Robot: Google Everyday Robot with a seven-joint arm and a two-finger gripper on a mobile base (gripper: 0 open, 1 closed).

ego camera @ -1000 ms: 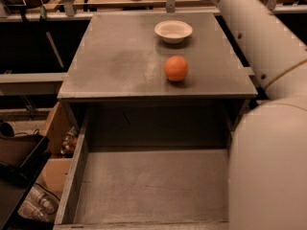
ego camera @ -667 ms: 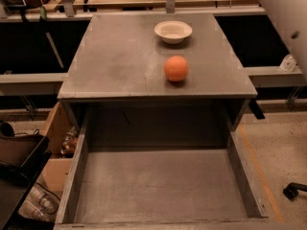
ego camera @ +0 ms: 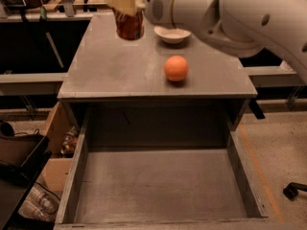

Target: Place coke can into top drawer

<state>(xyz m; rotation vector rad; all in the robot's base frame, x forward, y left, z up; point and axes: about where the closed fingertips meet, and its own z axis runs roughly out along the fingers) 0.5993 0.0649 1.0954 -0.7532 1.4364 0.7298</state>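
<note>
The coke can (ego camera: 129,27), red with a dark body, hangs in my gripper (ego camera: 126,6) over the back left of the grey cabinet top (ego camera: 112,66). The cream fingers (ego camera: 121,0) are closed around the can's upper part, so its top is hidden. My white arm (ego camera: 230,11) reaches in from the upper right. The top drawer (ego camera: 72,176) is pulled wide open below the cabinet top at the front, with nothing on its flat grey bottom. The can is well behind the drawer and higher than it.
An orange ball (ego camera: 176,68) sits on the cabinet top right of centre. A small white bowl (ego camera: 171,34) stands behind it, just right of the can. Boxes and clutter (ego camera: 29,166) lie on the floor left of the drawer.
My arm has swung from the right side across the top of the view. The gripper with the can now shows over the back left of the cabinet top. Ball, bowl and drawer have not moved.
</note>
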